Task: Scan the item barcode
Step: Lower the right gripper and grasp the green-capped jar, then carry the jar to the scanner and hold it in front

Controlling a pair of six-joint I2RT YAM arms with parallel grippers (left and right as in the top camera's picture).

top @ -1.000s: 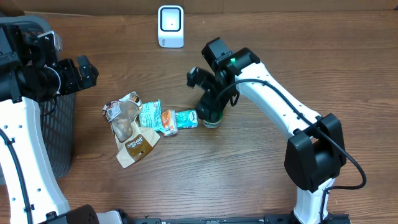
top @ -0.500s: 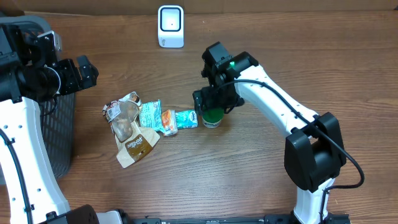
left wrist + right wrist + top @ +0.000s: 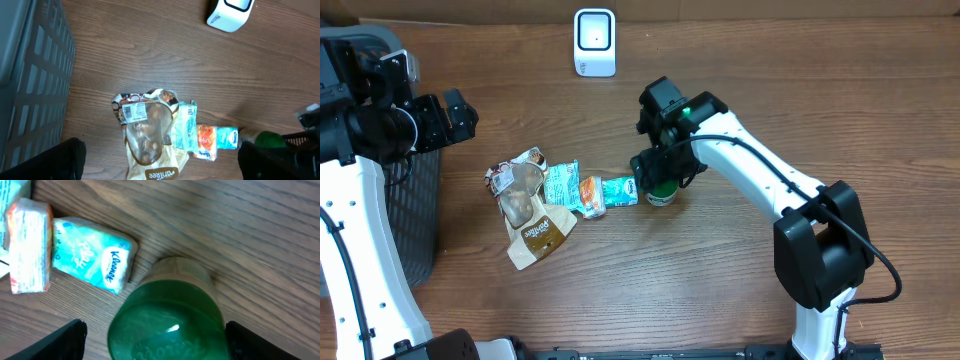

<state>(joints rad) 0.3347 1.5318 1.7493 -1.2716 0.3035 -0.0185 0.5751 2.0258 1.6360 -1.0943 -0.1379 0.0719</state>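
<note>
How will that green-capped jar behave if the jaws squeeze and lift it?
The jar looks rigid, so it probably won't crush. Its glossy, rounded cap may slip under a high grip. It seems to stand upright and is round, so it could tip and roll if nudged off-centre.

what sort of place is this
Probably a mock checkout bench: a white barcode scanner stands at the far edge of the wooden table, small shop goods (Kleenex pack, snack pouch, green-lidded jar) lie mid-table, and a dark mesh bin sits at one side.
</note>
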